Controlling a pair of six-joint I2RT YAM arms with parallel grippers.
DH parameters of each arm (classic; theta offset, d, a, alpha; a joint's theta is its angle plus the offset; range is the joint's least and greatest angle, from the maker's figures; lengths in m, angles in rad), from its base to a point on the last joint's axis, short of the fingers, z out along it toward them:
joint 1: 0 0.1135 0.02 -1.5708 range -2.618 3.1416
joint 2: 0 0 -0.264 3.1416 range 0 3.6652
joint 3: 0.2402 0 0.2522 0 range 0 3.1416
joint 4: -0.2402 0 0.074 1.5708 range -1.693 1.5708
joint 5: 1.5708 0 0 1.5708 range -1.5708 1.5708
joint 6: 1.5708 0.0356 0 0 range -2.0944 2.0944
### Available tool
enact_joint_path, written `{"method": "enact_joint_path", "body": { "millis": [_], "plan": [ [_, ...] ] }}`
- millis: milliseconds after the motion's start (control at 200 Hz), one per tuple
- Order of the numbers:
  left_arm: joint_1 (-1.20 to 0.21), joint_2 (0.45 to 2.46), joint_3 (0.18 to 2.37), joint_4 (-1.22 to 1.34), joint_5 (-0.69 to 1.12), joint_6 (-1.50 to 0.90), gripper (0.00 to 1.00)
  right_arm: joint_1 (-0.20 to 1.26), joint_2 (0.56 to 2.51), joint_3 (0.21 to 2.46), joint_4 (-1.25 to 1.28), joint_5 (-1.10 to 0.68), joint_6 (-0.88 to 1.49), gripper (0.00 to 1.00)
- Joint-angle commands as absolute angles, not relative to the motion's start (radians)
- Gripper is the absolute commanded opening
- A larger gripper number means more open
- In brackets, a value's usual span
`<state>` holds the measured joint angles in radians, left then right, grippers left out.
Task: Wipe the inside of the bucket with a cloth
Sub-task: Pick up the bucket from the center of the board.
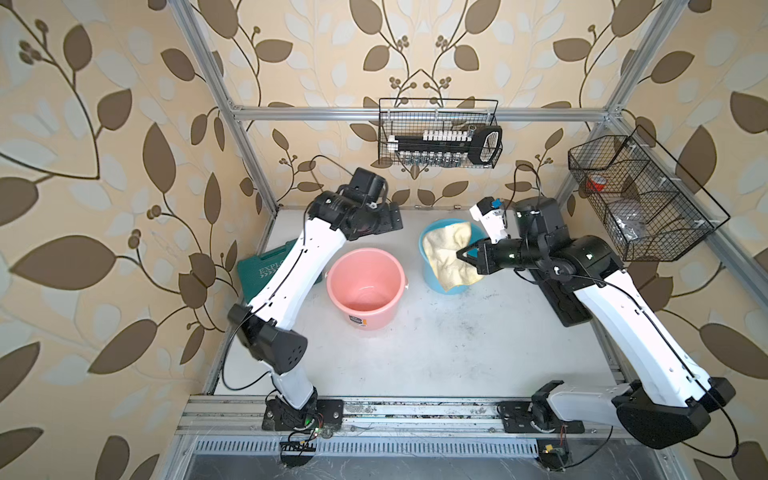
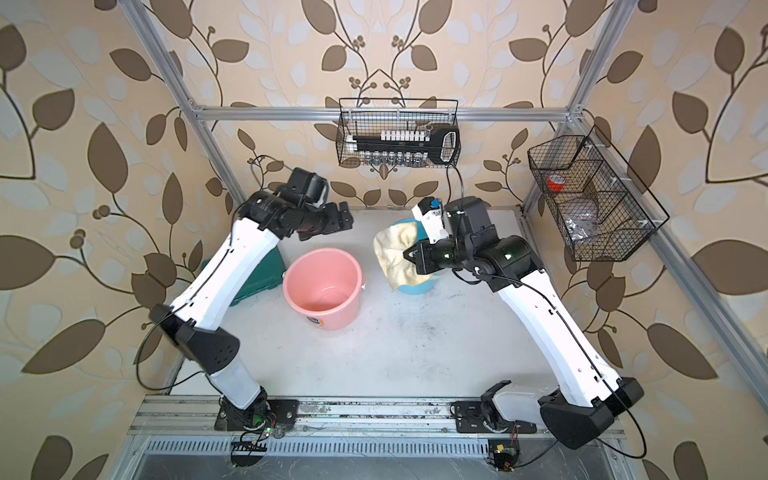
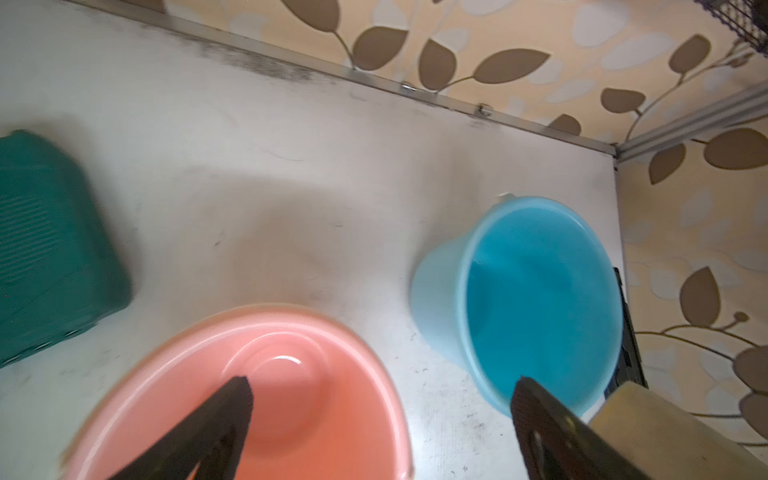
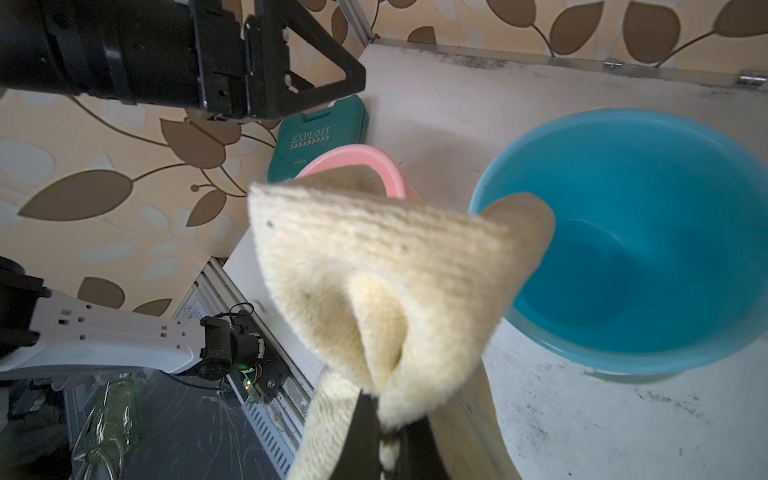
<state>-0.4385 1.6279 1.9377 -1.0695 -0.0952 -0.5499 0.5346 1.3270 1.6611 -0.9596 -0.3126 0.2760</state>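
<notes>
**CLOTH HELD OVER BLUE BUCKET: HAZARDS BEFORE WIPING**

**Layout.** At far left a green case (image 1: 255,270) lies on the table (image 1: 436,353), partly under the left arm. The left gripper (image 3: 380,380) is spread wide and holds nothing. In its wrist view one finger shows over the pink bucket (image 1: 365,291). That bucket stands upright and looks empty. The blue bucket (image 1: 432,278) stands near it, not touching. The cloth (image 1: 451,253) hangs over the blue bucket's mouth and covers most of it in both top views. Whether it touches the rim cannot be told. The right gripper (image 1: 463,254) is pressed together on one edge of the cloth.

**Hazards.**
1. Neither bucket is braced. Sideways wiping force would likely slide or tip a light plastic bucket.
2. The cloth is pinched at one edge only. Friction against the wall may pull it free.
3. The loose hanging folds may snag the rim on the way in.
4. The task does not say which bucket. The cloth's position suggests the blue one.
</notes>
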Motion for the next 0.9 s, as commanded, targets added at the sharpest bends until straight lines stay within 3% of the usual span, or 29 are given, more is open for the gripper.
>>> {"method": "enact_joint_path", "body": {
  "millis": [0,240,900],
  "plan": [
    [-0.382,1.515,1.8,-1.069,-0.166,-0.542,0.99,0.605,1.387,1.724,-0.956,-0.253,0.291,0.0],
    [-0.242,1.4,1.638,-1.032,-0.118,-0.386,0.99,0.725,1.49,1.759,-0.88,-0.236,0.354,0.0],
    [-0.224,1.687,1.651,-1.022,-0.01,-0.118,0.94,0.779,1.473,1.686,-0.842,-0.181,0.421,0.0]
  ]
}}
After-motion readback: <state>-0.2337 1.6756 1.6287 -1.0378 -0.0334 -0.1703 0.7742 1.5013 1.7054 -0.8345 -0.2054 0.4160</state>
